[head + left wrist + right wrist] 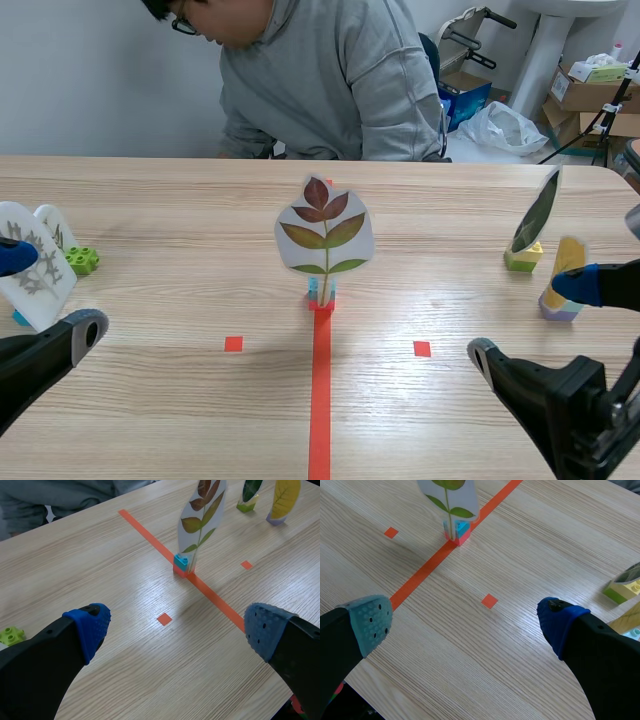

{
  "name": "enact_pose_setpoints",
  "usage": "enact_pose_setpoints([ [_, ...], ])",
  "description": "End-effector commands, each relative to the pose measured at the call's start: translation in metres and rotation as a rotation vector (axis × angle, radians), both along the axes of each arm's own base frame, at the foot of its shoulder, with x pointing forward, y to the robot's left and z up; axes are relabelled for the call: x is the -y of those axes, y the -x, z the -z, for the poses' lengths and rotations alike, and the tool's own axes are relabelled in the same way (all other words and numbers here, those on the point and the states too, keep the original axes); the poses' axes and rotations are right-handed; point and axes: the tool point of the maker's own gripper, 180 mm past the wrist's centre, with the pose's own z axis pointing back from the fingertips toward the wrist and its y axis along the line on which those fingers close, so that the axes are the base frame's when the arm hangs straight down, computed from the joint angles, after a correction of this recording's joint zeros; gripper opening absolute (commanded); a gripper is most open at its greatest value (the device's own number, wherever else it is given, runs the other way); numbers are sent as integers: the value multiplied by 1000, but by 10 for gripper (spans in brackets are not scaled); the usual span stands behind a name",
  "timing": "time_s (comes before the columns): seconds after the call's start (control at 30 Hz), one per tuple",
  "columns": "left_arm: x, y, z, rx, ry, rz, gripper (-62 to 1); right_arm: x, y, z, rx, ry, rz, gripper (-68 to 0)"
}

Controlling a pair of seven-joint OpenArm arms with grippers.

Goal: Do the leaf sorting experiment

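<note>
Scene view suggests I'm partway through: a grey leaf card (35,265) sits beside my left gripper (178,627), a yellow leaf card (568,258) beside my right gripper (464,622), while the red-green leaf card (324,238) stands unsorted ahead, between both, whose jaws are spread wide and empty.

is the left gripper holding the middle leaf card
No, the left gripper is open and the leaf card stands well ahead of it.

Left claw (177,630) open above table (100,565), leaf card (201,515) ahead
</note>
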Motion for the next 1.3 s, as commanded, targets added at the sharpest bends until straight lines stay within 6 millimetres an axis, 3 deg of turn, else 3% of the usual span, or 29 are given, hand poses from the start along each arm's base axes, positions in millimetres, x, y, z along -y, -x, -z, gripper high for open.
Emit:
enact_pose_setpoints([
  [0.0, 2, -1, -4, 13, 22, 5, -37, 1, -4, -5, 22, -10, -3, -85],
  [0.63, 2, -3, -4, 20, 9, 7, -41, 1, -4, -4, 15, -4, -3, -85],
  [0.93, 4, -27, 23, 15, -47, 40, -41, 2, -3, -2, 13, 17, -6, -85],
  [1.27, 33, -75, 69, -30, -52, 163, -41, 4, -3, 1, 11, 41, -9, -85],
])
